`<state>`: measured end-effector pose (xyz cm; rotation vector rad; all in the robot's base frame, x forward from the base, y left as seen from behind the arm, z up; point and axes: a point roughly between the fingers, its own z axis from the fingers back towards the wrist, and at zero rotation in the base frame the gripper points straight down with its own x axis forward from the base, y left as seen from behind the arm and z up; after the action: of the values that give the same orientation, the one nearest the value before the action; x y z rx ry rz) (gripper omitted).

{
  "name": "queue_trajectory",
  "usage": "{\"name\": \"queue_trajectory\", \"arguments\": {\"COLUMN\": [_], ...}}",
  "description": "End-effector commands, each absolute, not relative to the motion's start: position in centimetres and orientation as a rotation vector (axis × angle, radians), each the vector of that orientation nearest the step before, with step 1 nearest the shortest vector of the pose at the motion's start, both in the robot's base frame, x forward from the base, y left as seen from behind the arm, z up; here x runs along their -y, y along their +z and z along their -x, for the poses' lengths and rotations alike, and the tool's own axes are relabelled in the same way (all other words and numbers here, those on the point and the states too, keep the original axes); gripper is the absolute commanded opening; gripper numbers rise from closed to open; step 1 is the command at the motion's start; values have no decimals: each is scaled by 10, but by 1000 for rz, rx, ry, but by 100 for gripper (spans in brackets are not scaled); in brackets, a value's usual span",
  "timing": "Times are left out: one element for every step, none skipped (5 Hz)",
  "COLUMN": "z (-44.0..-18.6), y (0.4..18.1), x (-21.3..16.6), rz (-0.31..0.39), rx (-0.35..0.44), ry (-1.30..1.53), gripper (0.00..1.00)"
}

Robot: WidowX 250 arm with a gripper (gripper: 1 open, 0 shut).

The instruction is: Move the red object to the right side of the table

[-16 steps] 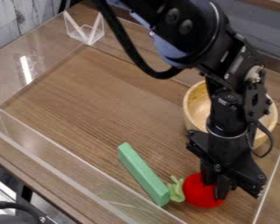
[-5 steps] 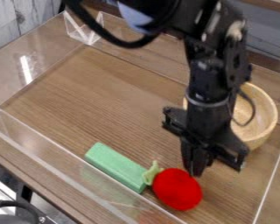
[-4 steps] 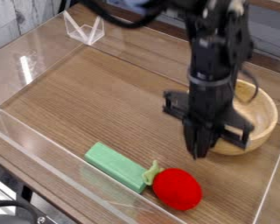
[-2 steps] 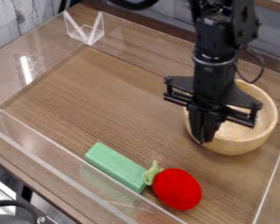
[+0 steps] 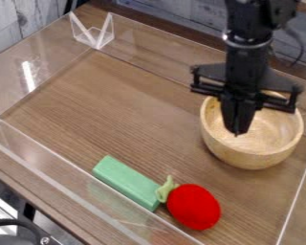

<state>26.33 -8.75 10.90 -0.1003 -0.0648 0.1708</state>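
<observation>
The red object [image 5: 193, 207], a small round toy fruit with a green leafy tip, lies on the table [image 5: 104, 105] near the front edge, right of centre. Its leaf touches the end of a flat green block [image 5: 130, 182]. My gripper [image 5: 239, 125] hangs shut and empty, its tips pointing down over the wooden bowl [image 5: 251, 137], well above and behind the red object.
Low clear acrylic walls [image 5: 41, 158] edge the table on the left and front. A clear triangular stand [image 5: 95, 33] sits at the back left. The wooden bowl stands at the right, beside the right edge.
My gripper has risen and drawn back from just above the red object to over the wooden bowl. The red object and green block lie where they were a second ago.
</observation>
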Motion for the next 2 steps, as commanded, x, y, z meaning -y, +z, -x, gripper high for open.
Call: {"name": "queue_trajectory", "arguments": {"z": [-278, -283], "y": [122, 122], "x": [79, 69], "rz": [116, 117], "rx": [115, 116], "ry": [156, 144], "gripper": [0, 0]}}
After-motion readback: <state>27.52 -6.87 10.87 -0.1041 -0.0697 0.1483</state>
